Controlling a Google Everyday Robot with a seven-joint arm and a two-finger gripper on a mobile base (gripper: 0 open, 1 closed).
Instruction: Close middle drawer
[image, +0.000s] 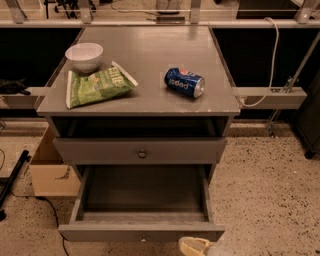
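Observation:
The middle drawer (142, 232) is pulled far out of the grey cabinet, and its long shallow box (142, 192) is empty. Its flat front faces me near the bottom of the view, with a small knob (143, 238) at its centre. The top drawer (100, 150), with a darker round knob (142, 153), sits pushed in above it. My gripper (196, 246) shows only as a pale tip at the bottom edge, just in front of the right half of the middle drawer's front. The lowest drawer is out of view.
On the cabinet top (150, 55) lie a white bowl (84, 55), a green snack bag (97, 86) and a blue Pepsi can (184, 82) on its side. A cardboard box (47, 172) stands on the floor to the left. White rails (270, 97) flank the cabinet.

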